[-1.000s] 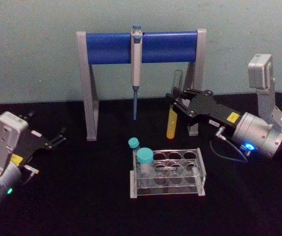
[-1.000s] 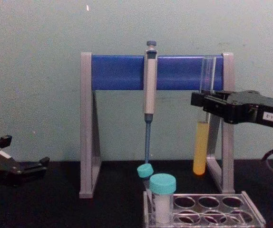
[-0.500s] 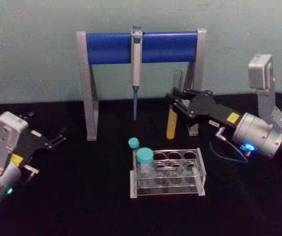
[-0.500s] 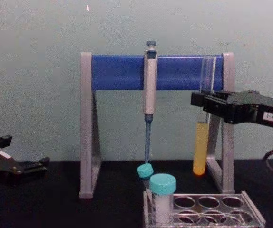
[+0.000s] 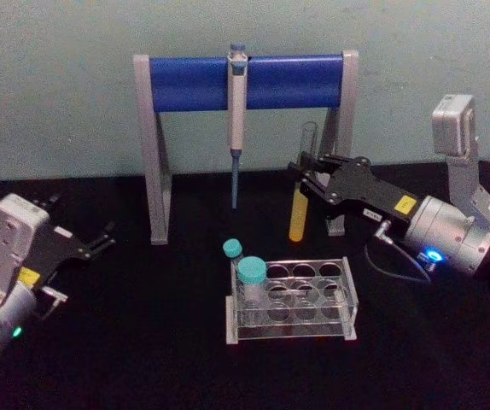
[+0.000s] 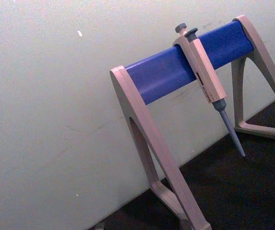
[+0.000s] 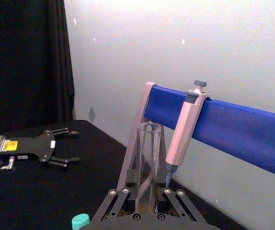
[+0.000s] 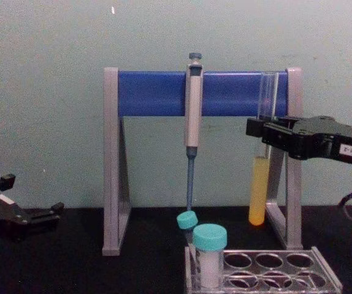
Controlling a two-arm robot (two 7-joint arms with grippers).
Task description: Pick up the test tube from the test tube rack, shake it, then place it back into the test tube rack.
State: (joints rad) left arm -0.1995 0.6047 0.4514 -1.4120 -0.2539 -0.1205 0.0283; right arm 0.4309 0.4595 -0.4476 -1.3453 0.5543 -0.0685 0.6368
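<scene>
Glass test tube [image 5: 297, 218] clamped upright in right end effector [image 5: 303, 178], yellow liquid below the grip | rack [image 5: 313, 331] lower, robot-side of it | left end effector [image 5: 107, 237] parked, spread open, empty | pickup done; shaking unconfirmed; return remains.

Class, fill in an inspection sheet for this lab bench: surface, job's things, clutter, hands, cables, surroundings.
Surface: black table.
Job's things: test tube, yellow liquid inside, held upright in the air behind the test tube rack; the rack stands on the table.
Clutter: two teal-capped tubes at the rack's left end; pipette hanging on the blue stand.
Hands: right hand shut on the test tube; left hand open, low on the left, idle.
Cables: grey cable loops by the right wrist.
Surroundings: pale wall behind.
</scene>
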